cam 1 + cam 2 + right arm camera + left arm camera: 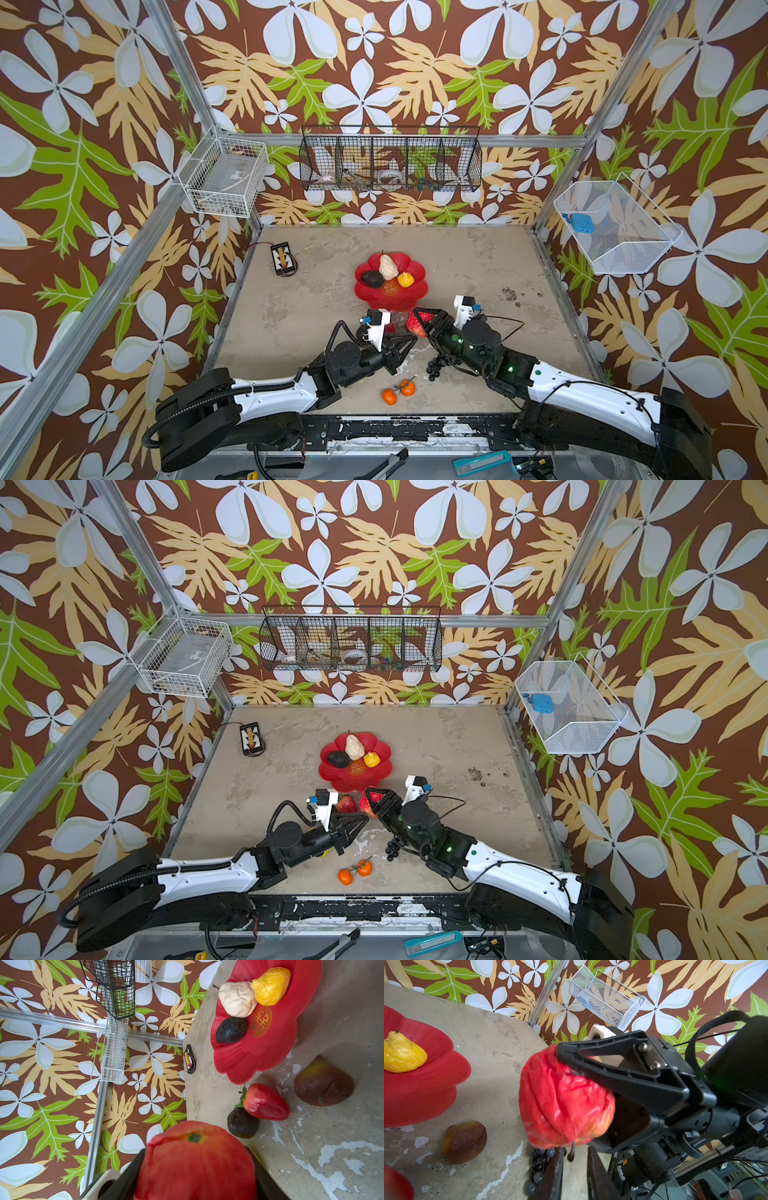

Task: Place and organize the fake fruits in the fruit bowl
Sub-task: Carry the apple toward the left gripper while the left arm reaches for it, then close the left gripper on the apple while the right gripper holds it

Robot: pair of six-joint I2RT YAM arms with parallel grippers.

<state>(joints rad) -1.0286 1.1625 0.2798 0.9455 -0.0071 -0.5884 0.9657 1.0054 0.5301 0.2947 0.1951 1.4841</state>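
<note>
Fruit is only partly gathered. In both top views the fruit bowl (415,291) sits mid-desk (478,257), within reach of both arms. It holds a pear (388,267), an avocado (371,279) and a lemon (405,279), all toward its far half, which leaves the near half free. Just short of its near rim the right pincer (420,318) is clamped on a red apple (415,328), probably bound for that free space. The left pincer (414,337) points at the apple from the side. Two oranges (399,390) and a grape bunch (439,366) lie nearer the robot, not yet collected.

From the left wrist, the apple is squeezed across its sides, clear of the desk, with its stem end turned toward the left pincer. That pincer's jaws stand close together with a slim gap at the stem; whether they pinch it I cannot tell. A brownish fruit (465,1141) lies beside the bowl.

From the right wrist, the apple fills the space between the jaws, its wide body keeping them well apart. Beyond it a strawberry (266,1102) and a dark round fruit (242,1123) touch each other just outside the bowl's rim.
</note>
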